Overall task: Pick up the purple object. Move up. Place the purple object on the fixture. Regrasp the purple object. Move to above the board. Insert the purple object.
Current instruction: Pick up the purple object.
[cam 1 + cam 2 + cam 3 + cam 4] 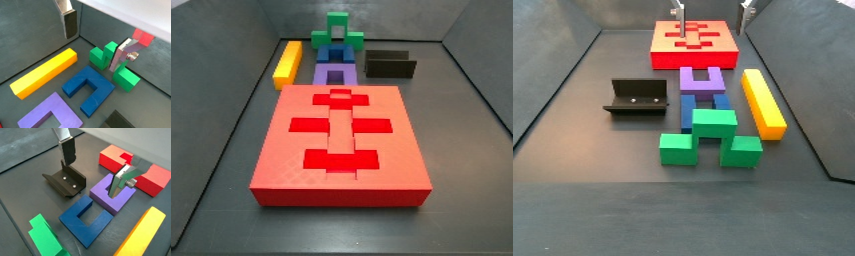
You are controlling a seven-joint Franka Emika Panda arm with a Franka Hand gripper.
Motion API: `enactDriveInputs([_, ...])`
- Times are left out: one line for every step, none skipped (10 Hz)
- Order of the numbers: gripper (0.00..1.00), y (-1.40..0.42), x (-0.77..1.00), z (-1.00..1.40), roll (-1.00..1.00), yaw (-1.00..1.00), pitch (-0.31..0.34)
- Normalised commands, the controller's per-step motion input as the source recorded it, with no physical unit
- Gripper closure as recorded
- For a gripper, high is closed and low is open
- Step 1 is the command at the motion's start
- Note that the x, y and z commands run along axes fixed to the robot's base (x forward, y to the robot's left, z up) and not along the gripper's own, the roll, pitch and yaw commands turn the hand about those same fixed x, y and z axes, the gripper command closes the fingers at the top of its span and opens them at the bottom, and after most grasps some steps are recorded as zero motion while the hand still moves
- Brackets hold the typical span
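A: How much of the gripper (711, 5) shows in a side view?

B: Only two small finger tips at the top edge; the rest is cut off, but the tips stand wide apart, so the jaws are open.

A: And the purple object (50, 116)?

B: In a wrist view the frame edge crops it. In another, a finger (122, 180) hides part of its top, and the green block (44, 235) runs off the edge.

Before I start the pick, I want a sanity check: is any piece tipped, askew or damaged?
Nothing stands out. The purple object, blue block and yellow bar lie flat and the green block stands upright, in tidy lines beside the fixture, near the board. The gripper hangs open above the purple object, holding nothing.
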Motion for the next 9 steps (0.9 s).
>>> enactDriveInputs([0.00, 0.00, 0.00, -0.03, 0.00, 0.00, 0.000])
enactDriveInputs([0.00, -0.56, 0.31, 0.00, 0.19, 0.00, 0.036])
enactDriveInputs([0.00, -0.75, 0.52, -0.01, 0.17, 0.00, 0.026])
enactDriveInputs([0.00, -0.81, 0.40, -0.02, 0.13, 0.06, 0.000])
enactDriveInputs([0.00, -0.83, 0.31, -0.10, 0.12, 0.10, -0.044])
enactDriveInputs([0.00, -0.84, 0.29, -0.23, 0.05, 0.17, -0.134])
enactDriveInputs([0.00, -0.85, 0.35, -0.27, 0.04, 0.16, -0.150])
enactDriveInputs([0.00, -0.79, 0.39, -0.29, 0.02, 0.15, -0.170])
enactDriveInputs([0.00, -0.71, 0.33, -0.34, 0.00, 0.10, -0.209])
